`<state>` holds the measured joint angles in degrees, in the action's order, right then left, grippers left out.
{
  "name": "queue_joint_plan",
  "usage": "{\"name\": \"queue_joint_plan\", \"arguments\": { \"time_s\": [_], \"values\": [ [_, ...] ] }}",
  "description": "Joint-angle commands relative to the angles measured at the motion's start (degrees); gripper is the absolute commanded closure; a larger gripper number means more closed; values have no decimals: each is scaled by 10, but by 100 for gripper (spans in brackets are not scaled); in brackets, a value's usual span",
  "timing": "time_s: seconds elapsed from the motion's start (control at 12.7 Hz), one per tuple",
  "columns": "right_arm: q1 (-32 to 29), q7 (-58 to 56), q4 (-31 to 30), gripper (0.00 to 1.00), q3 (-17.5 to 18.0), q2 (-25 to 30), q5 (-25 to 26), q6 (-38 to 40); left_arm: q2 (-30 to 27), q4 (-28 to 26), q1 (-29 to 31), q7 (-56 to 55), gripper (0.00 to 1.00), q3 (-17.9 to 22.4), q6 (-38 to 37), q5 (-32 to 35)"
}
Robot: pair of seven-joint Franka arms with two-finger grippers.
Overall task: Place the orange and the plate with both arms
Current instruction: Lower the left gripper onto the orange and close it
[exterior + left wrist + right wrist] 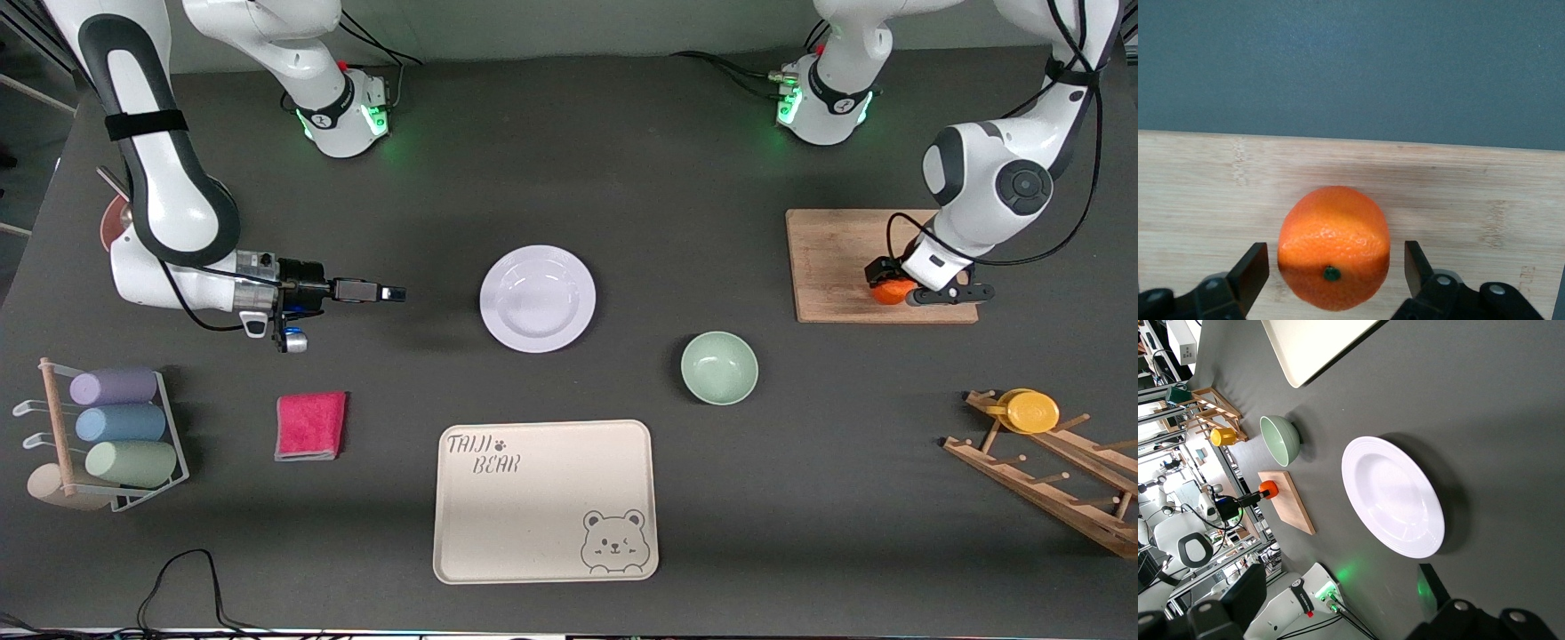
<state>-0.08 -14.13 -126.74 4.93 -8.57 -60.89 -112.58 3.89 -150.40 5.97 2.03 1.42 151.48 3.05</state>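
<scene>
Front view: left hand [892,286] is down on the cutting board [836,258] at right of frame, astride the orange [889,292]; right hand [391,293] hovers over the bench left of the plate [538,298] at centre.

Left wrist view: fingers [1251,270] spread, flanking the orange [1334,248], not yet clamped. I judge the grasp step; next is closing.

Right wrist view: hand released, plate [1393,496] ahead. Fingertips in view.
</scene>
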Motion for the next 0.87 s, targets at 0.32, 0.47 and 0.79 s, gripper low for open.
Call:
{"name": "queue_joint_plan", "arguments": {
  "time_s": [0.32,0.47,0.79],
  "values": [
    [0,-103,-17,0,11,12,-14,-5,-8,-8,-3,4,90,2,1,3],
    [0,-110,-21,0,11,11,-14,0,-16,-4,-3,5,90,2,-11,4],
    [0,-107,-24,0,11,8,-14,6,-52,79,-3,7,89,2,-180,3]
  ]
}}
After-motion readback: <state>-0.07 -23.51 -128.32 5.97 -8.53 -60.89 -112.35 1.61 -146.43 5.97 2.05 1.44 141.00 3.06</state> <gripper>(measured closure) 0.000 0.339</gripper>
